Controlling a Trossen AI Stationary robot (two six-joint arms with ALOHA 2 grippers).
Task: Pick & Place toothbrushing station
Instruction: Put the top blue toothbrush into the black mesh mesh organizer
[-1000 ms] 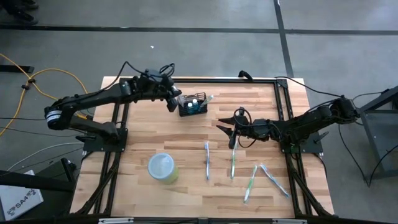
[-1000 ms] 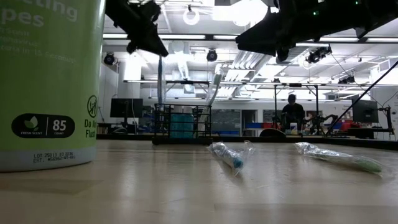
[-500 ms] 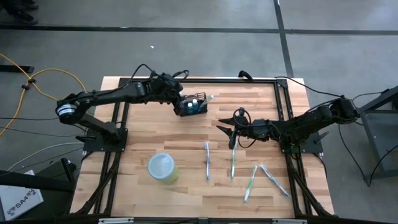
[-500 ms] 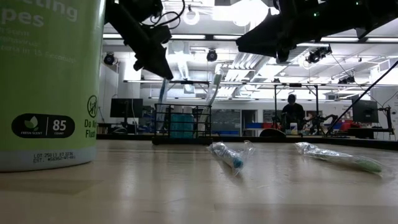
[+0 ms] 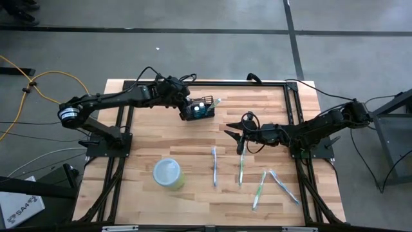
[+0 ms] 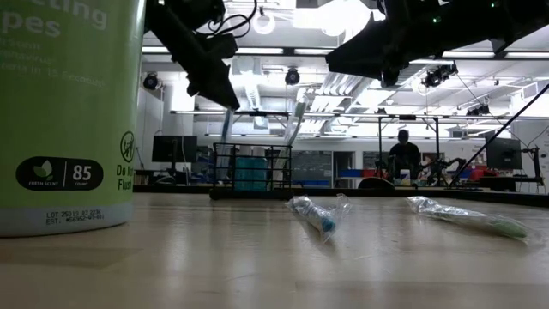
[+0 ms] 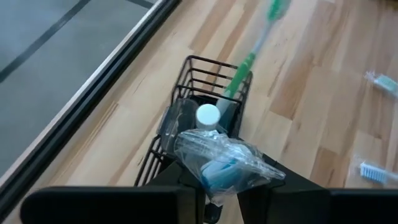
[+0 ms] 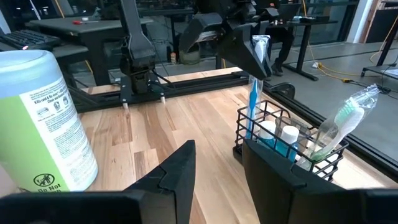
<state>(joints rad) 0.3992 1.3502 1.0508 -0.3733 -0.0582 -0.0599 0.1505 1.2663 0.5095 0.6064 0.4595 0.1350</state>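
1 wrapped blue toothbrush point(image 8: 254, 93) between left gripper point(image 5: 185, 107) and toothbrushing station point(image 5: 199, 111).

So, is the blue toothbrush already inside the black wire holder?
Partly in. In the right wrist view the blue toothbrush stands upright with its lower end inside the wire holder, while the left gripper is at its wrapped top.

I saw a black mesh holder point(image 7: 186, 118), a green brush point(image 7: 245, 59) inside, a blue wrapped brush point(image 7: 217, 171) between my left jaws, and a lime-green tub point(image 8: 40, 121).
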